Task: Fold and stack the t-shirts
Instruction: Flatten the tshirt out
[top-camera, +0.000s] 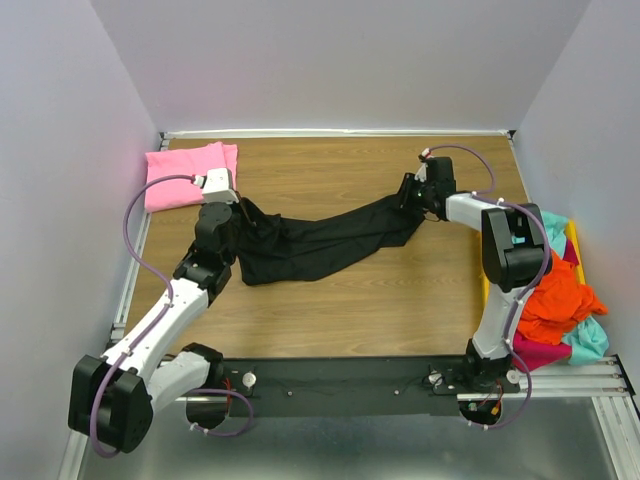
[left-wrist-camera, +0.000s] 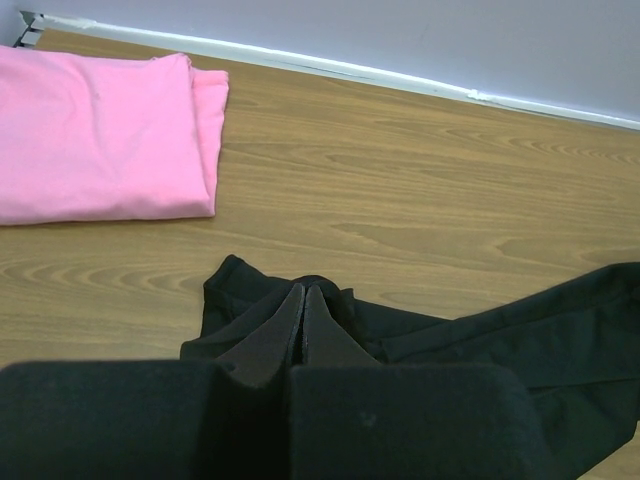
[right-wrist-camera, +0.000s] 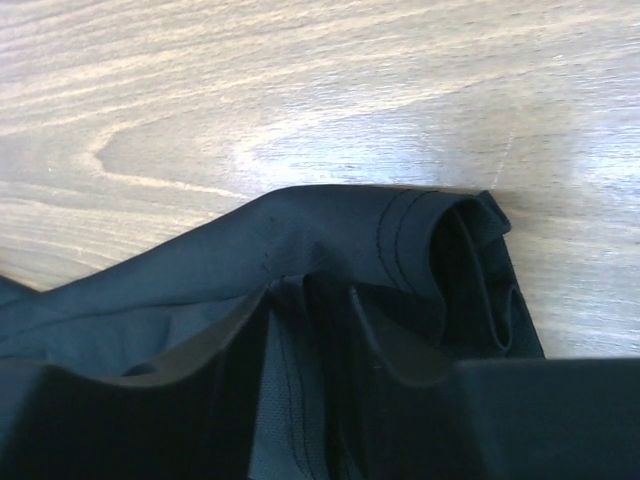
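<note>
Black cloth, the t-shirt (top-camera: 310, 245) lies rumpled, drawn into a long band across the worktop (top-camera: 340, 170). Bare wood runs behind it to the back wall (top-camera: 340, 60), and a folded pink t-shirt (top-camera: 188, 176) fills the far-left corner. At its left end the left claw (left-wrist-camera: 305, 300) is clamped tight on the cloth. The right claw (right-wrist-camera: 308, 300) straddles the right hem with its jaws half apart; I cannot tell whether it grips.
</note>
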